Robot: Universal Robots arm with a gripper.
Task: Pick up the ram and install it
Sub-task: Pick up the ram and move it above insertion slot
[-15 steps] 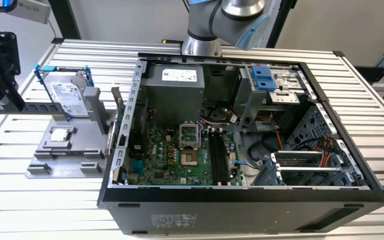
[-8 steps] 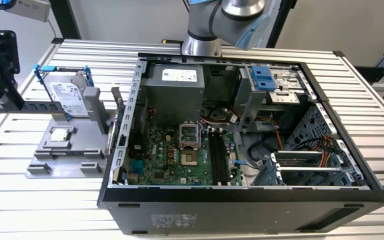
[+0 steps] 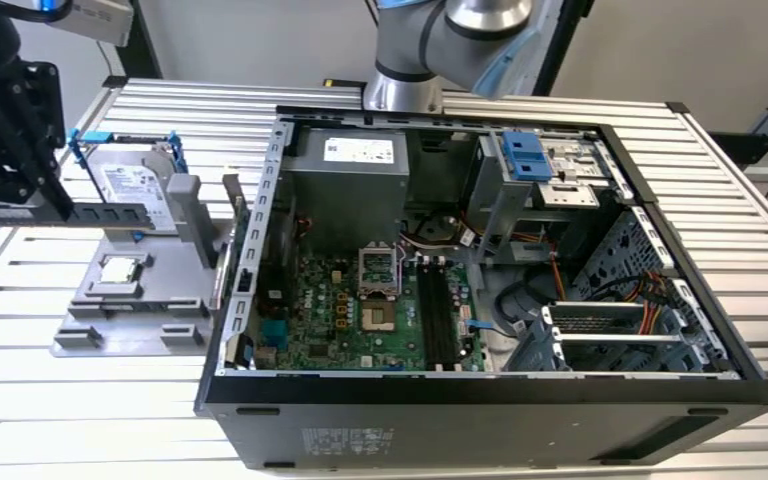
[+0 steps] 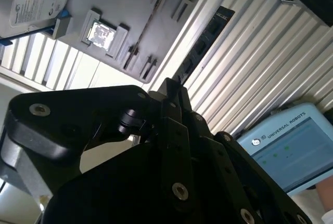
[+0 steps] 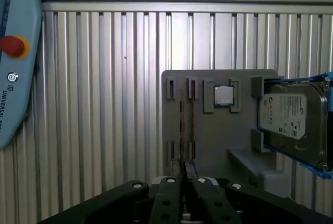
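My black gripper (image 3: pixel 35 208) hangs at the exterior view's left, shut on the ram (image 3: pixel 111 214). The ram is a long dark stick with small chips. It is held level, lifted clear above the grey parts holder (image 3: pixel 131 305). In the second wrist view the ram (image 4: pixel 204 41) juts out from between the fingers (image 4: pixel 167 91). In the first wrist view the ram (image 5: pixel 182 125) is edge-on, a thin dark line above the gripper (image 5: pixel 183 182). The motherboard's black slots (image 3: pixel 440 310) lie inside the open computer case (image 3: pixel 704 330), well to the right of the gripper.
A silver hard drive (image 3: pixel 133 185) in blue brackets and a small square processor chip (image 3: pixel 120 268) sit on the holder. The arm's base (image 3: pixel 404 90) stands behind the case. A teach pendant (image 5: pixel 13 52) lies on the slatted table (image 3: pixel 37 400).
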